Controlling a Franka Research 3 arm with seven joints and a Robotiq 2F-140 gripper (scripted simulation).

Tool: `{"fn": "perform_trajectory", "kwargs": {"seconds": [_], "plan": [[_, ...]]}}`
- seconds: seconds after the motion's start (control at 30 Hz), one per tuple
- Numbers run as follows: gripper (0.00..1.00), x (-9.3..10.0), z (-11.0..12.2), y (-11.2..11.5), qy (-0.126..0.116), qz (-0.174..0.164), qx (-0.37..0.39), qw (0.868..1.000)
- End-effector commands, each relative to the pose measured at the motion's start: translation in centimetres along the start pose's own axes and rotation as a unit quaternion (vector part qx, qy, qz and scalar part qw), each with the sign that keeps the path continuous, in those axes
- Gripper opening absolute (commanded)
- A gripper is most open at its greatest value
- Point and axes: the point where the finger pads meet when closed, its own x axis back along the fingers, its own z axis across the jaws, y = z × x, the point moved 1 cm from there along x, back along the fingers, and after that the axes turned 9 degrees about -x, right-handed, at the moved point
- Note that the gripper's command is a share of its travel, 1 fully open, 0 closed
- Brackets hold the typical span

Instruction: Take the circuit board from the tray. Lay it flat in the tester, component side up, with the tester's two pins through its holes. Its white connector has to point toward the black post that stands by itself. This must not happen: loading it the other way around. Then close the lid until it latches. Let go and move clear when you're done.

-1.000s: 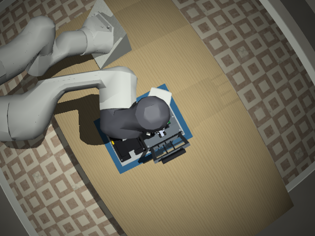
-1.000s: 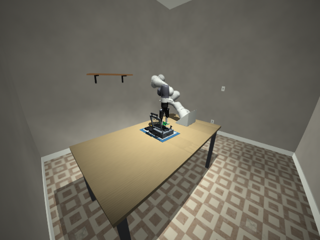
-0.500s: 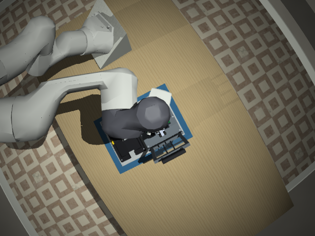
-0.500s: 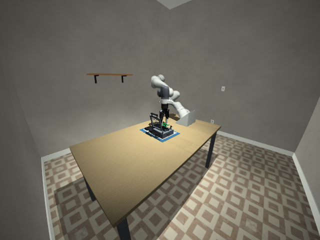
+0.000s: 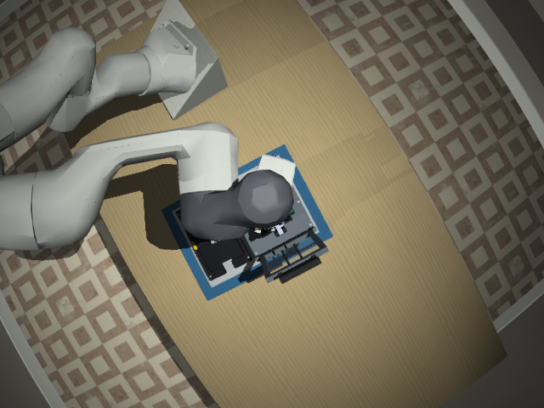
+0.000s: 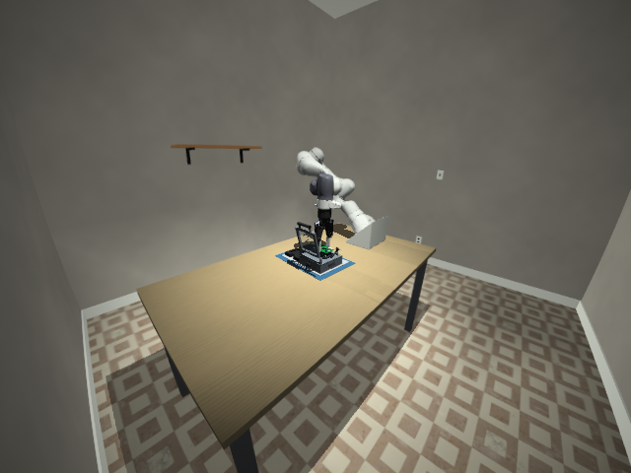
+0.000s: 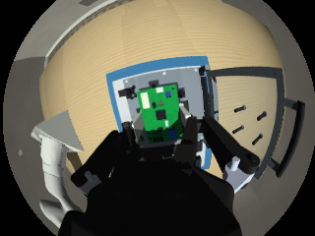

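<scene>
The green circuit board (image 7: pixel 159 113) shows component side up between my fingers in the wrist view. My gripper (image 7: pixel 160 115) is shut on its near end and holds it low over the grey tester bed (image 5: pixel 286 235). I cannot tell whether it rests on the pins. A sliver of green shows beside my wrist in the overhead view (image 5: pixel 291 212) and at tester height in the room view (image 6: pixel 327 249). The tester's lid (image 5: pixel 291 259) (image 6: pixel 306 236) is a dark frame with a bar handle, and it stands open. The black tray (image 5: pixel 219 257) lies next to the tester, partly under my arm.
Tester and tray sit on a blue mat (image 5: pixel 211 287) on the wooden table. A white part of my wrist shows over the mat's far corner. My arm's base mount (image 5: pixel 189 65) is at the table's back edge. The open lid frame (image 7: pixel 252 121) rises right of my fingers.
</scene>
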Motion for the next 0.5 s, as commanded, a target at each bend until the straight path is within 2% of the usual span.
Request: {"fn": "perform_trajectory", "kwargs": {"seconds": [0.0, 0.47], "plan": [[0.46, -0.52, 0.08, -0.12, 0.001, 0.002, -0.005, 1.000], [0.46, -0.85, 0.08, -0.12, 0.001, 0.002, -0.005, 1.000]]}}
